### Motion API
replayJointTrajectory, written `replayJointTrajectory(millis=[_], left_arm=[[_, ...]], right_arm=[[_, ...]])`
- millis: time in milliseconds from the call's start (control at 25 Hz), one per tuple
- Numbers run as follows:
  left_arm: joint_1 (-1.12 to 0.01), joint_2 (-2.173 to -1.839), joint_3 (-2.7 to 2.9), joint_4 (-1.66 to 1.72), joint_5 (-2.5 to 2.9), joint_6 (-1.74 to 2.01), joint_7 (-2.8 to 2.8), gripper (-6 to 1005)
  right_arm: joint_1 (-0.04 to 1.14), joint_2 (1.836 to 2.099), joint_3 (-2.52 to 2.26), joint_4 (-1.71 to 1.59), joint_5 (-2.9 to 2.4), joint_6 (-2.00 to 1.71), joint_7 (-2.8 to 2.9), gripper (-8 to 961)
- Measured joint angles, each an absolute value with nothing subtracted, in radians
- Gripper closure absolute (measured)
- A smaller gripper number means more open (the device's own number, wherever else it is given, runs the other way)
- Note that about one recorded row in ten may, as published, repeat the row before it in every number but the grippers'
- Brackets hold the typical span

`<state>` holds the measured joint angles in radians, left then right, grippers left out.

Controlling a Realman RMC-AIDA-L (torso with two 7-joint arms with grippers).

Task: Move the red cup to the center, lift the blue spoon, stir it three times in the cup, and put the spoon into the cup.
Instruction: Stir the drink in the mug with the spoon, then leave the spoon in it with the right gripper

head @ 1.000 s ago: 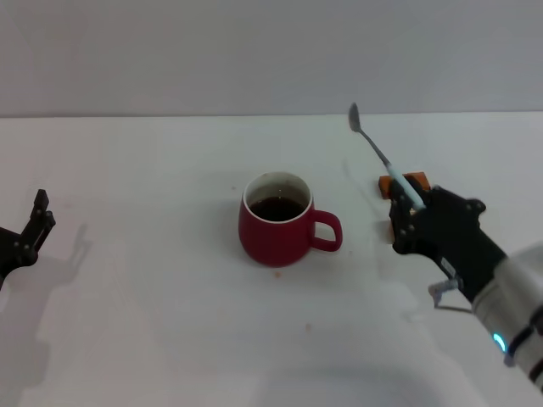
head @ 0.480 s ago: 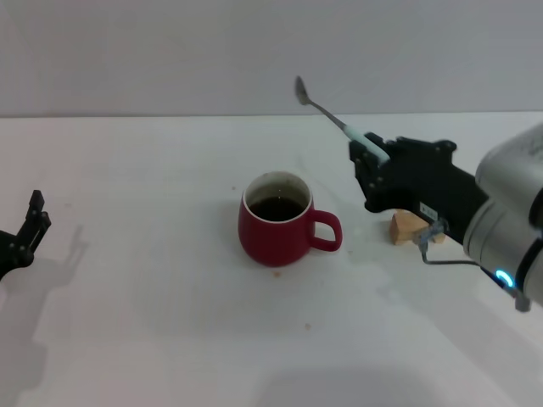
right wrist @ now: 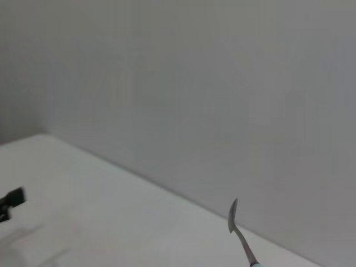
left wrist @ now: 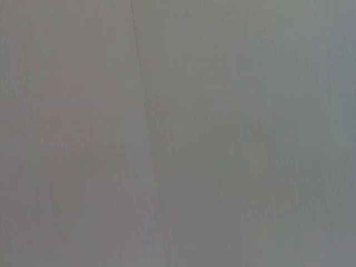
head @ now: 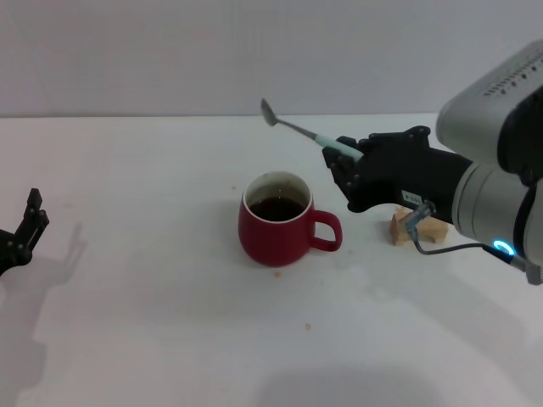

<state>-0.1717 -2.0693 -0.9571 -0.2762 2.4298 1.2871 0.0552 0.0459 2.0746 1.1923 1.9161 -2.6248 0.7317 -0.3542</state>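
Left pincer (head: 25,225) parked at surface's left edge, fingers apart. Rounded dark red ceramic cup (head: 277,220) at centre of white surface (head: 153,322). Right pincer (head: 346,167) just beyond cup's handle, clamped on slim pale-blue spoon (head: 297,129); metal bowl raised above far rim. Pale wooden block (head: 416,229) beside pincer.

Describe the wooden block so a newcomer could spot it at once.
Start at the red cup in the middle of the white table. On its handle side, partly behind the right arm, sits the pale wooden block, the only tan thing there.

- The red cup (head: 276,220), holding dark liquid, stands upright mid-scene, handle pointing right.
- The blue spoon (head: 301,132) hangs tilted above and right of it, bowl raised leftward.
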Motion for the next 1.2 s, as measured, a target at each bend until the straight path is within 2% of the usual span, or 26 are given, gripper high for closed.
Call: replayJointTrajectory(millis=[680, 1200], left_arm=[[-0.178, -2.070, -0.957, -0.275, 2.427, 1.278, 0.055, 144], [-0.178, -2.071, -0.957, -0.274, 2.427, 1.278, 0.055, 144]], right_arm=[[0.265, 2.075, 1.280, 2.023, -2.785, 1.184, -0.241, 822], [0.330, 2.077, 1.283, 2.014, -2.789, 1.304, -0.227, 821]])
